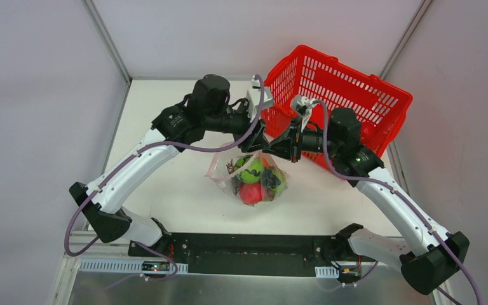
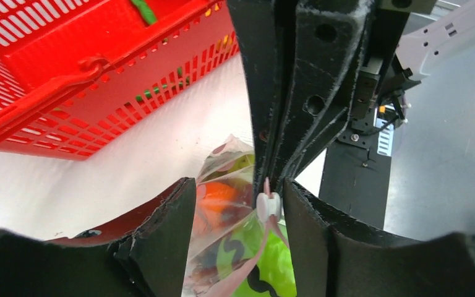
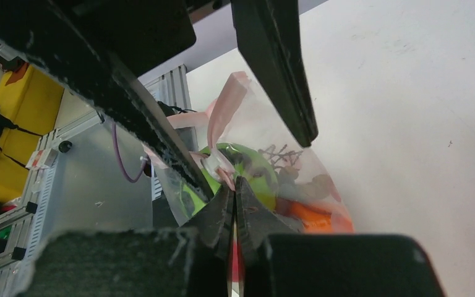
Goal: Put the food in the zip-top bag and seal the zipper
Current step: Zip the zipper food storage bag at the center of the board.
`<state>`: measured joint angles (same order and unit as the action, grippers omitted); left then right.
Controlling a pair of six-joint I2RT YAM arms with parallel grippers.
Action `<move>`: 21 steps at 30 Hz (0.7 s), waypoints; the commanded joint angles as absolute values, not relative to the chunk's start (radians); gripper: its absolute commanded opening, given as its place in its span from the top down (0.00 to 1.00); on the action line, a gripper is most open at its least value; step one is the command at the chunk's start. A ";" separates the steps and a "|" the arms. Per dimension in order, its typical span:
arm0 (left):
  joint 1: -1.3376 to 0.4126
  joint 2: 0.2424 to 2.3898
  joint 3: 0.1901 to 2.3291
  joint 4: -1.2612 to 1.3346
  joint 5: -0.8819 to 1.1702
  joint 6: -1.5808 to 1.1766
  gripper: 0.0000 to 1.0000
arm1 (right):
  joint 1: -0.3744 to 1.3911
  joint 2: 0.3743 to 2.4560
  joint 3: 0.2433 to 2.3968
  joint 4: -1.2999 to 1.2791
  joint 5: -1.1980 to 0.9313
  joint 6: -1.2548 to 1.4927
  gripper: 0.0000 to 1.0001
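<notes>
Thin, slippery film offers you little grip: the bag, mid-table and lumpy with food, is limp, so while your right gripper pinches the zipper, bring the spread left gripper onto the slider.

The zip-top bag is near the middle of the bench. It's clear and crinkly, bulging with stuff, with the mouth end pulled up toward 12 o'clock and the fat end at 6. Food inside:
- a green ball with black squiggles up top
- a red round fruit at the 6 o'clock end
- dark grapes toward 3 o'clock
- something orange

The zipper is a pale pink strip, crumpled and folded rather than flat, with a little white slider on it. The right end effector has the strip pinched tight right by that slider. Can't tell if the zipper's sealed across the full width.
</notes>
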<state>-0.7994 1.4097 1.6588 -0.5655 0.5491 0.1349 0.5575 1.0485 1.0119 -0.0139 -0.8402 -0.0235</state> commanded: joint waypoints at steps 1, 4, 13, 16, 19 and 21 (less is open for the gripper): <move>-0.808 1.399 1.679 -0.569 0.592 0.173 0.50 | 0.553 1.046 1.071 0.005 -0.824 -0.055 1.00; -0.808 1.386 1.658 -0.571 0.576 0.181 0.64 | 0.552 1.049 1.071 0.005 -0.814 -0.057 1.00; -0.808 1.406 1.681 -0.645 0.598 0.213 0.94 | 0.553 1.039 1.059 0.005 -0.782 -0.058 1.00; -0.808 1.412 1.686 -0.665 0.604 0.231 1.00 | 0.554 1.033 1.053 0.010 -0.774 -0.058 1.00; -0.808 1.409 1.686 -0.693 0.594 0.252 1.00 | 0.554 1.030 1.045 0.011 -0.739 -0.057 1.00; -0.808 1.405 1.687 -0.722 0.581 0.272 1.00 | 0.551 1.025 1.037 0.012 -0.693 -0.056 1.00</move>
<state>-0.7998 1.4162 1.6581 -0.6220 0.5755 0.2176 0.5571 1.0557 1.0119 -0.0383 -0.7715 -0.0456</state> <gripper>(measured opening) 0.101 0.006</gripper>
